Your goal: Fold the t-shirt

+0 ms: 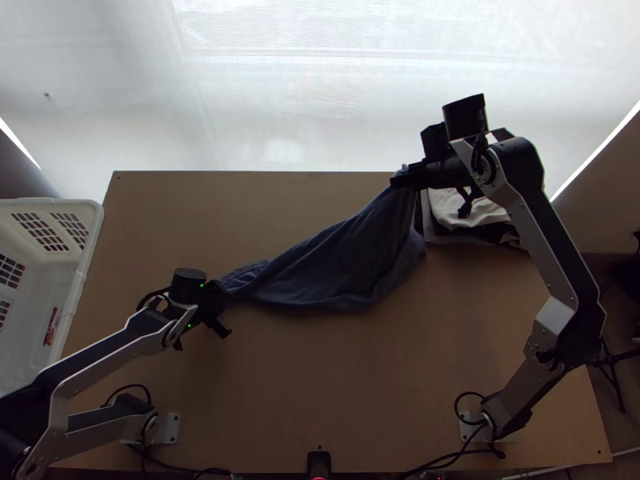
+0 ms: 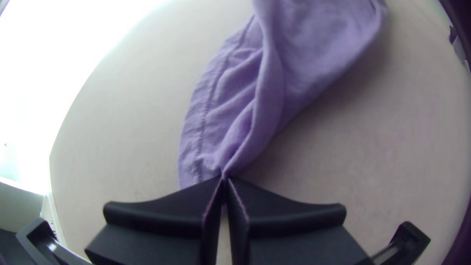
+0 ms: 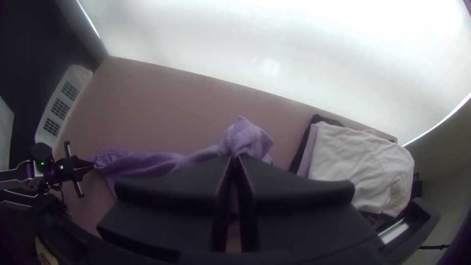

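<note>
The t-shirt (image 1: pixel 336 272) is partly lifted off the desk (image 1: pixel 320 384), pulled out long and on a slant between the two pairs of fingers. It is all bunched up and creased, and the middle sags wide toward the arms' side of the desk.

The left fingers (image 1: pixel 216 291) are squeezed together on a pinch of the t-shirt. A part with a line of stitches fans out beside them. The right fingers (image 1: pixel 406 181) are squeezed together too, on a scrunched-up bit at the other end of the t-shirt. They are up near the far edge of the desk, and the left fingers are closer to the arms' side.

The big thing in the way is a pile of folded clothes. It sits close by the right fingers, on the side away from the left fingers. A white cloth (image 3: pixel 358 157) is on top. A purple cloth (image 3: pixel 306 152) and a dark cloth (image 3: pixel 324 119) poke out under it. From high up, the right arm (image 1: pixel 552 240) covers some of the pile, and the t-shirt hangs right next to it. I can't tell if they touch.

A white basket (image 1: pixel 90 240) with little holes is out past the left fingers, at the side of the desk and apart from the t-shirt. A big white sheet (image 1: pixel 320 96) is behind the far edge of the desk, and the right fingers are the nearer ones to it. A small black thing (image 1: pixel 318 462) is at the near edge of the desk, well apart from both pairs of fingers. Black cords (image 1: pixel 452 458) lie near the bottoms of the arms.
</note>
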Available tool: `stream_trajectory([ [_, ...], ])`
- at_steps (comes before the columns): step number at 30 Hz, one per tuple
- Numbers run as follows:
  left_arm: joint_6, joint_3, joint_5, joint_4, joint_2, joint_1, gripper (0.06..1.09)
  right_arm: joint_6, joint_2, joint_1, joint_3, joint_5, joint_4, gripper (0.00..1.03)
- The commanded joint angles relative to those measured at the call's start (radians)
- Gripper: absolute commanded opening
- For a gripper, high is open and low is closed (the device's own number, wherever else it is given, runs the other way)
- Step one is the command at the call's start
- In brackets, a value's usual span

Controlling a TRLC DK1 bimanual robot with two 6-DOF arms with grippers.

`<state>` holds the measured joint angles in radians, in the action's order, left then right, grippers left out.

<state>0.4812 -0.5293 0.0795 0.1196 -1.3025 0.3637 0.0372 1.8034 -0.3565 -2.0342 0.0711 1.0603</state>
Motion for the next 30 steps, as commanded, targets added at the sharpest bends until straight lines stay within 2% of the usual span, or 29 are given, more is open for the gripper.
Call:
stream_trajectory([
  [1, -0.161, -0.256, -0.099, 0.288, -0.035, -0.085, 0.09, 0.001, -0.003, 0.01, -0.008, -0.001, 0.0, 0.03],
  [4, -0.348, -0.528, -0.36, 0.511, -0.046, -0.253, 0.09, 0.007, -0.006, 0.022, -0.021, -0.001, 0.0, 0.03],
  [7, -0.5, -0.733, -0.488, 0.624, -0.05, -0.336, 0.09, 0.009, -0.012, 0.033, -0.054, -0.001, 0.0, 0.03],
  [11, -0.652, -0.908, -0.491, 0.654, -0.058, -0.368, 0.09, 0.01, -0.013, 0.056, -0.21, -0.001, 0.013, 0.03],
  [14, -0.681, -0.969, -0.521, 0.67, -0.07, -0.402, 0.09, 0.001, -0.026, 0.076, -0.31, -0.001, 0.013, 0.03],
  [23, -0.773, -1.06, -0.521, 0.739, -0.058, -0.523, 0.09, -0.046, -0.248, 0.106, -0.287, -0.001, -0.016, 0.03],
  [27, -0.776, -1.118, -0.535, 0.762, 0.063, -0.528, 0.09, -0.054, -0.354, 0.114, -0.284, -0.001, -0.028, 0.03],
  [30, -0.834, -1.15, -0.535, 0.743, 0.157, -0.52, 0.09, -0.054, -0.437, 0.125, -0.264, -0.001, -0.029, 0.03],
])
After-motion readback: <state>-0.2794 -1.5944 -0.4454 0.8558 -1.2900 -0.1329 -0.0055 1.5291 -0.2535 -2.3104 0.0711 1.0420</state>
